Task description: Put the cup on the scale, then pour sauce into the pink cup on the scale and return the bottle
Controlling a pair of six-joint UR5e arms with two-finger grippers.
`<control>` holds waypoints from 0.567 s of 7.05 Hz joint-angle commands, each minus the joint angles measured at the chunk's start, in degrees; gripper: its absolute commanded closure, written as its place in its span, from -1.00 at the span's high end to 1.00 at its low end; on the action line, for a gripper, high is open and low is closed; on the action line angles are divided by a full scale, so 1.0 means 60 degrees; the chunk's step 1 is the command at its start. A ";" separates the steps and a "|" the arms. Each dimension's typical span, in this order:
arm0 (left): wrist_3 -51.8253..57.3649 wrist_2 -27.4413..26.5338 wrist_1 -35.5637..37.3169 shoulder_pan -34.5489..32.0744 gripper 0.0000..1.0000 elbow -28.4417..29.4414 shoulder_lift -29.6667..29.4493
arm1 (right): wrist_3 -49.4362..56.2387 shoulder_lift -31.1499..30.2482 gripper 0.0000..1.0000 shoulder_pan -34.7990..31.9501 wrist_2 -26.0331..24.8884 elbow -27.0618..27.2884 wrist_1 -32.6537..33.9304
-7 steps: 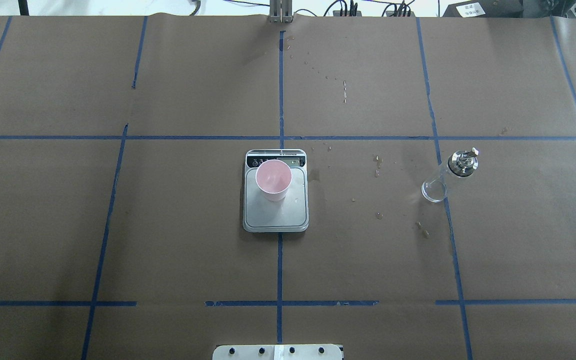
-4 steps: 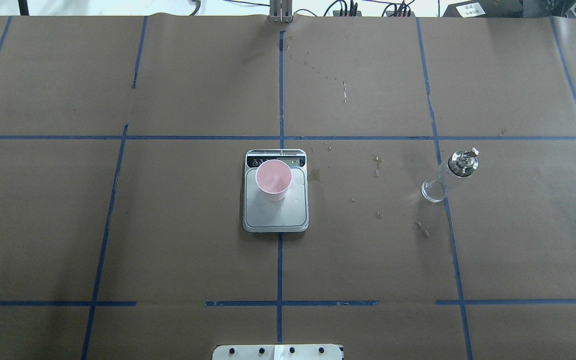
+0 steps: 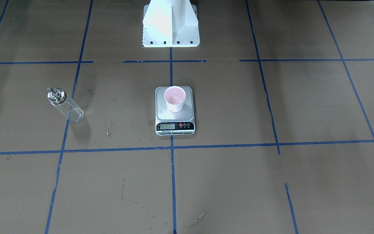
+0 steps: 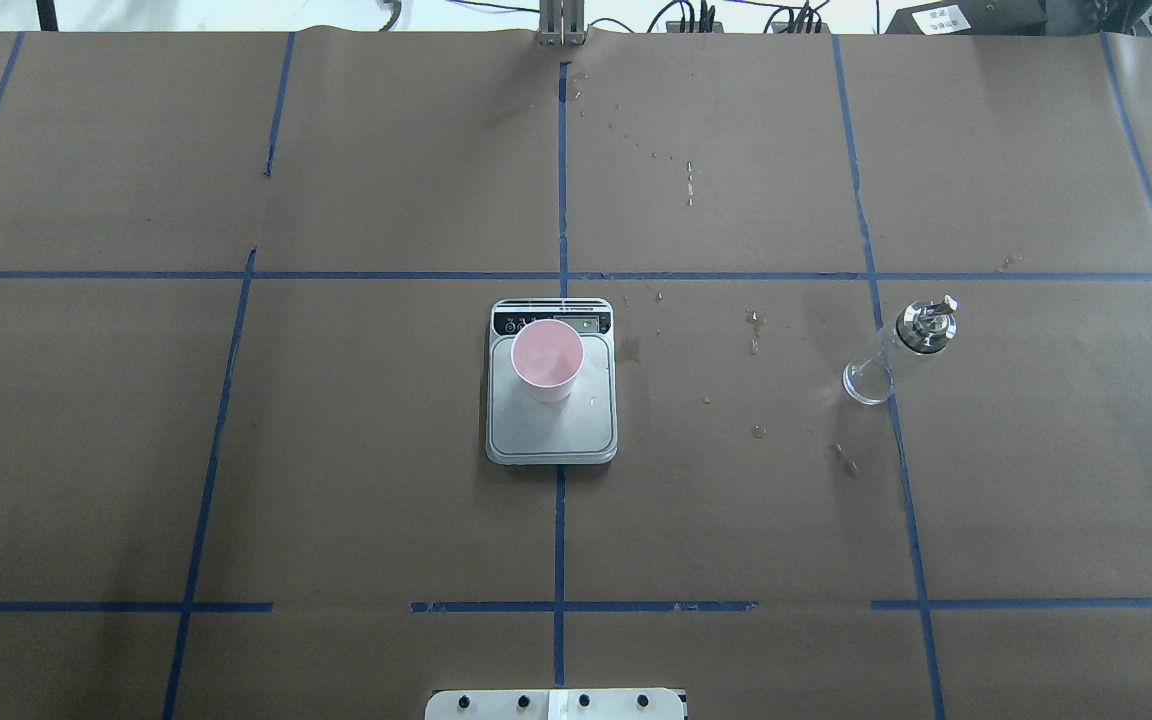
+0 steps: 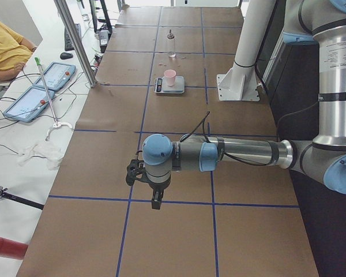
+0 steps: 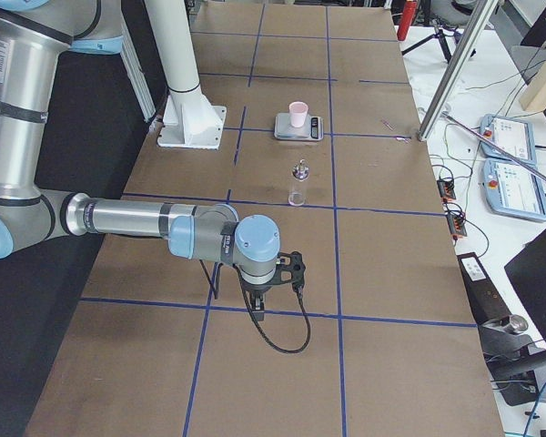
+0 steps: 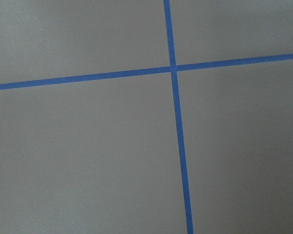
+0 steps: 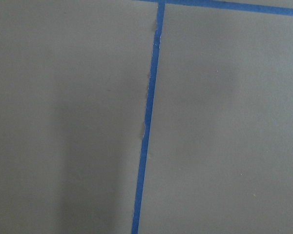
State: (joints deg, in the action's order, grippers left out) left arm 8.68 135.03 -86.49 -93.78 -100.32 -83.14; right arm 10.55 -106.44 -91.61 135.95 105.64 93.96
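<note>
The pink cup (image 4: pixel 547 358) stands upright on the far half of the silver scale (image 4: pixel 551 432) at the table's middle; the front-facing view shows the cup (image 3: pixel 174 98) behind the scale's black display strip (image 3: pixel 175 126). The clear glass bottle (image 4: pixel 896 350) with its silver cap stands alone to the right, but to the left in the front-facing view (image 3: pixel 64 104). No sauce can be made out. My left gripper (image 5: pixel 155 199) and right gripper (image 6: pixel 259 309) hang over the table's far ends, away from everything. They show only in the side views, so I cannot tell their state.
Brown paper with blue tape lines covers the table. Small spill stains (image 4: pixel 756 325) lie between scale and bottle. The robot's white base (image 3: pixel 170 22) stands on the near side of the scale. Both wrist views show only paper and tape. An operator (image 5: pixel 6 52) sits beyond the table's far edge.
</note>
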 commanded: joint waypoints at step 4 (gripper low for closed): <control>0.0003 0.0010 0.0000 0.0000 1.00 -0.0008 0.0000 | -0.0088 0.0016 1.00 0.0093 0.0002 0.0014 -0.0015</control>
State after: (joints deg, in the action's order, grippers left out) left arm 8.70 135.08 -86.48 -93.78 -100.37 -83.14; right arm 10.21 -106.41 -91.13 135.93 105.65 93.91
